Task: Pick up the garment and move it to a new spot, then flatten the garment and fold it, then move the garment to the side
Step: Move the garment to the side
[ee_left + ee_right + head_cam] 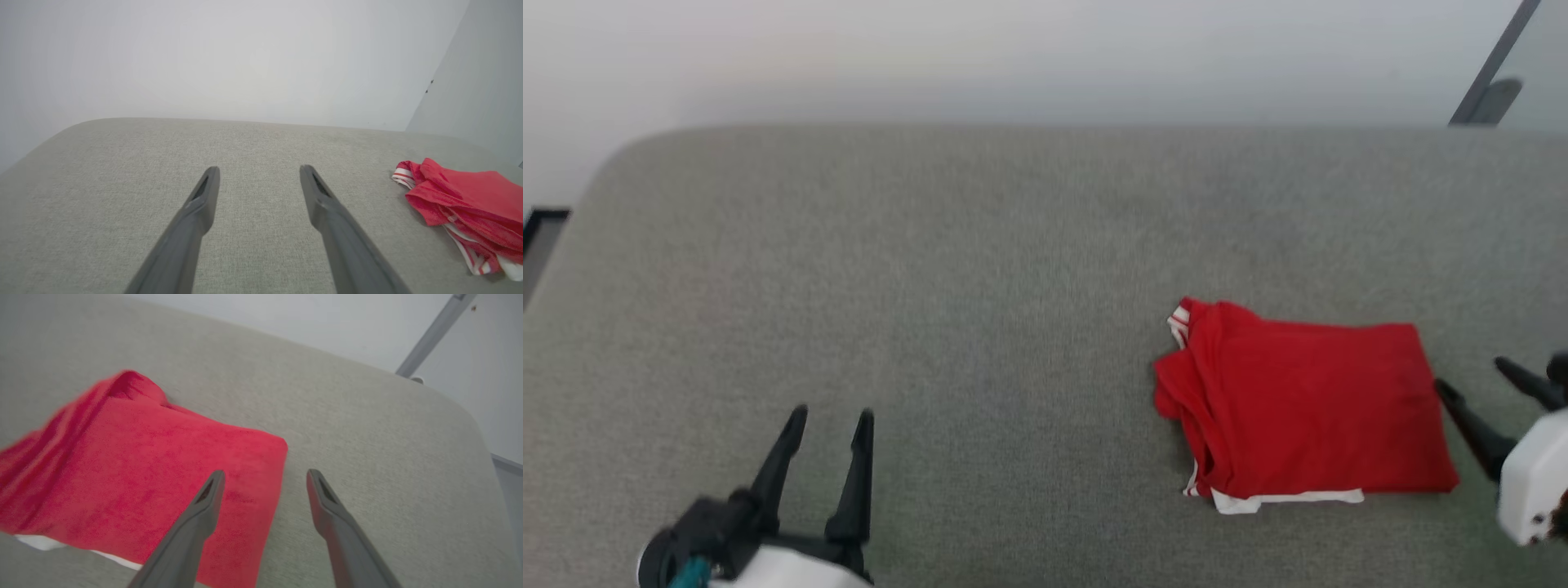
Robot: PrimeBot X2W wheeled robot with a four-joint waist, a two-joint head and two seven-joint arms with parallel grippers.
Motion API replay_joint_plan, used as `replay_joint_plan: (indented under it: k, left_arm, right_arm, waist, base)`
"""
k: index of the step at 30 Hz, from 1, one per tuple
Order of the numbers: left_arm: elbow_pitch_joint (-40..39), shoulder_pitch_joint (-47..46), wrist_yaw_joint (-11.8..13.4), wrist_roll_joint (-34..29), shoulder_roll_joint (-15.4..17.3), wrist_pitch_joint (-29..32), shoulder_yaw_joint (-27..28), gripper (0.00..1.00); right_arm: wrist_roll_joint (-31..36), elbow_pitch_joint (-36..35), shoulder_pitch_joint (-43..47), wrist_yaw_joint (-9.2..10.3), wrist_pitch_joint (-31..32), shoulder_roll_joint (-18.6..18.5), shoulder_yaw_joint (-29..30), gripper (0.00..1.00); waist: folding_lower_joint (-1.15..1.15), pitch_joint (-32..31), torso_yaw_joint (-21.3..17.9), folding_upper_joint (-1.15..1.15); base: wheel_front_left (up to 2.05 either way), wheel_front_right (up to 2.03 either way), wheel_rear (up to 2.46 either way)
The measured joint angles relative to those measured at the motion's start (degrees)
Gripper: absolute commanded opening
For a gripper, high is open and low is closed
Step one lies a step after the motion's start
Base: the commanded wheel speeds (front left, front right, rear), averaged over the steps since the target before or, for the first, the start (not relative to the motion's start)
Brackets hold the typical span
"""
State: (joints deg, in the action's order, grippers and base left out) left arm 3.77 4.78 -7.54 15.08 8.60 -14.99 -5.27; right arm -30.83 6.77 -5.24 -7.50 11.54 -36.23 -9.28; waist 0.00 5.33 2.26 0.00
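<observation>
The garment (1303, 408) is a red T-shirt folded into a rough rectangle at the right of the grey padded table (931, 269), with white sleeve fabric and striped trim peeking out at its near and left edges. My right gripper (1470, 374) is open just off the garment's right edge, fingers pointing left toward it, nothing between them. In the right wrist view the garment (143, 477) lies under and left of that gripper (265, 473). My left gripper (832, 415) is open and empty at the lower left, far from the garment (466, 204). Its fingers (204, 196) hover over bare table.
The grey fabric-covered table (122, 196) has rounded corners and ends at a pale wall behind. A dark slanted frame (1494, 65) stands at the back right. The left and middle of the tabletop offer wide free room.
</observation>
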Motion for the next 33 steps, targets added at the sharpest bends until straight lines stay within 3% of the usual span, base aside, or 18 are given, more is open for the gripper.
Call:
replay_joint_plan:
  k: [2, 7, 12, 22, 23, 24, 25, 33]
  left_arm:
    - [0.47, -2.16, 0.00, 0.09, 0.40, 0.00, -0.53, 1.00]
    - [1.36, -6.36, 0.00, 0.10, -0.14, 0.00, -1.46, 1.00]
    - [2.24, -10.30, 0.00, 0.10, -1.07, 0.00, -3.22, 1.00]
    - [3.44, -15.88, 0.00, 0.82, -1.38, 0.00, -4.88, 1.00]
    - [3.53, -16.05, 0.00, 0.86, -1.35, 0.00, -4.91, 1.00]
    - [3.55, -16.13, 0.00, 0.87, -1.30, 0.00, -4.88, 1.00]
    - [3.59, -16.16, 0.00, 0.88, -1.23, 0.00, -4.89, 1.00]
    - [3.42, -16.28, 0.00, 1.03, 0.51, 0.00, -5.33, 1.00]
  right_arm:
    - [-1.89, 0.56, -3.14, 0.01, 4.72, -4.05, -3.08, 1.00]
    - [-10.33, 2.02, -10.61, 0.00, 16.07, -9.85, -7.28, 1.00]
    - [-17.03, 2.55, -14.28, 0.01, 24.74, -13.29, -10.73, 1.00]
    - [-21.32, 2.90, -17.31, 0.01, 27.66, -15.68, -16.59, 1.00]
    - [-21.70, 3.01, -17.66, 0.01, 27.59, -15.80, -17.12, 0.76]
    - [-21.99, 2.96, -17.88, 0.02, 27.43, -16.02, -17.75, 0.12]
    - [-22.38, 3.09, -18.17, 0.02, 27.25, -16.12, -18.14, 0.00]
    - [-24.44, 4.95, -20.00, -0.33, 21.35, -14.94, -19.78, 0.00]
  waist:
    - [0.00, 1.89, 0.06, 0.00]
    - [0.00, 6.71, 0.34, 0.00]
    - [0.00, 11.08, 1.28, 0.00]
    - [0.00, 17.16, 4.06, 0.00]
    - [0.00, 17.42, 4.20, 0.00]
    - [0.00, 17.62, 4.27, 0.00]
    - [0.00, 17.71, 4.25, 0.00]
    - [0.00, 17.13, 1.38, 0.00]
  base:
    - [0.00, 0.00, 0.00]
    - [0.00, 0.00, 0.00]
    - [0.00, 0.00, 0.00]
    - [0.00, 0.00, 0.00]
    - [0.00, 0.00, 0.00]
    - [0.00, 0.00, 0.00]
    - [0.00, 0.00, 0.00]
    - [0.00, 0.00, 0.00]
